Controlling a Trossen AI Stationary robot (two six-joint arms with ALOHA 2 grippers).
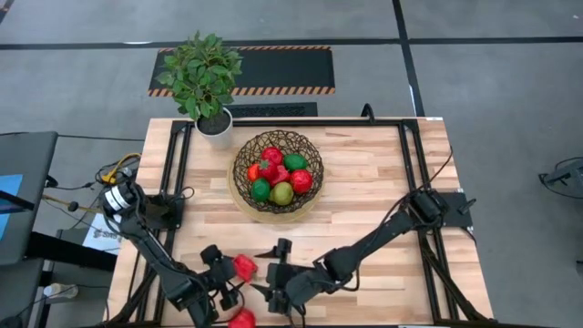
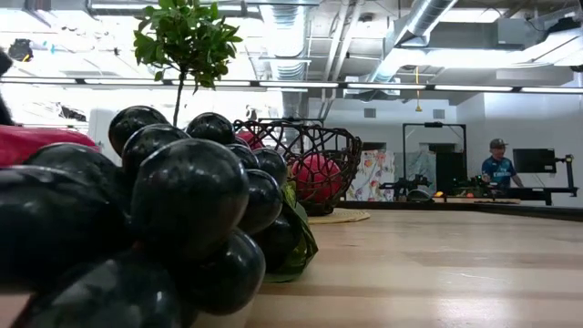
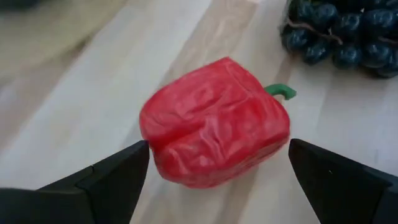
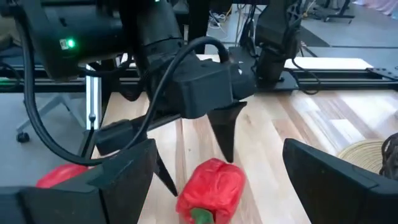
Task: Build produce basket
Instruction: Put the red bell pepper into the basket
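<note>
The basket [image 1: 273,173], a dark woven bowl, stands mid-table holding red and green produce. A red pepper [image 3: 214,140] with a green stem lies on its side on the wood near the table's front edge. My left gripper [image 3: 219,149] is open and slants down over it, one finger on either side of the pepper. My right gripper [image 1: 270,271] hovers open just right of the pepper, with nothing between its fingers. A dark grape bunch [image 3: 342,31] lies on the table to the right of the pepper. Another red piece [image 1: 241,319] lies at the front edge.
A potted green plant [image 1: 208,77] stands at the table's far left corner. In the low view the grape bunch [image 2: 182,210] fills the foreground at the front edge. A person [image 2: 496,162] stands far back in the room. Bare wood lies right of the basket.
</note>
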